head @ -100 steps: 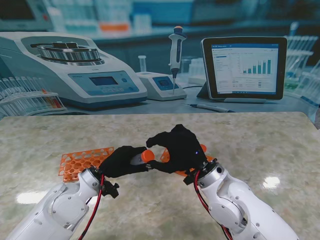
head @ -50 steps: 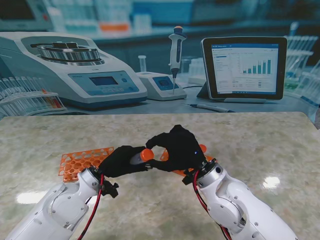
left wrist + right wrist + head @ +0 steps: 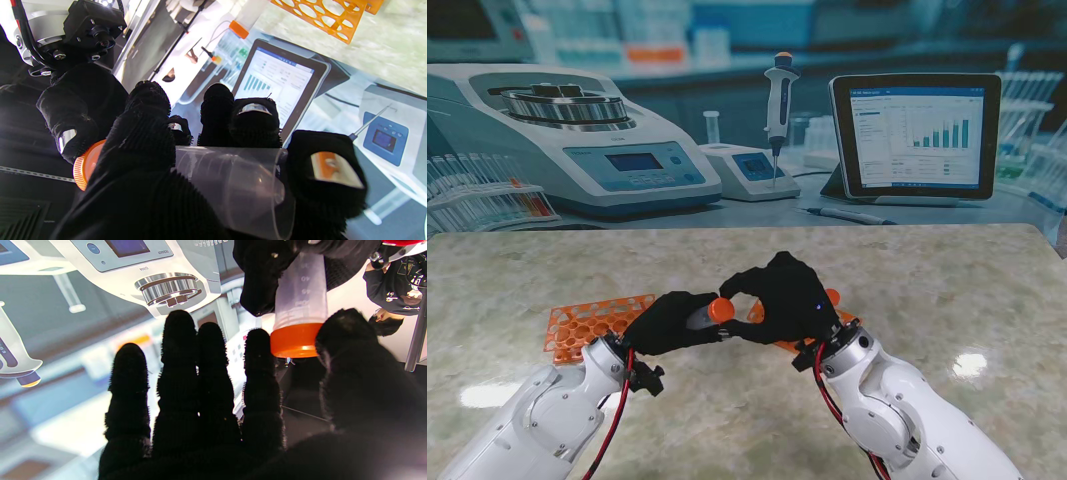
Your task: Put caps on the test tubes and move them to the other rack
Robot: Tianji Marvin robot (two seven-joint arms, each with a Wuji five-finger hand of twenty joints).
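Marble-patterned table [image 3: 947, 290], laboratory backdrop. Left hand [image 3: 672, 322] grasps clear test tube [image 3: 700, 317], held above table centre. Right hand [image 3: 785, 295] pinches its orange cap [image 3: 721, 310]. Orange rack [image 3: 587, 324] at 9 o'clock from hands.

Both hands, left hand [image 3: 672, 322] and right hand [image 3: 785, 297], wear black ribbed fabric. The tube [image 3: 699, 318] is clear and frosted, with an orange ridged cap [image 3: 721, 310]. The rack [image 3: 592, 325] at 9 o'clock of the hands is orange with a honeycomb hole pattern. The table [image 3: 947, 290] is beige-green marbled. The arms [image 3: 897, 420] are white with red and black cables.
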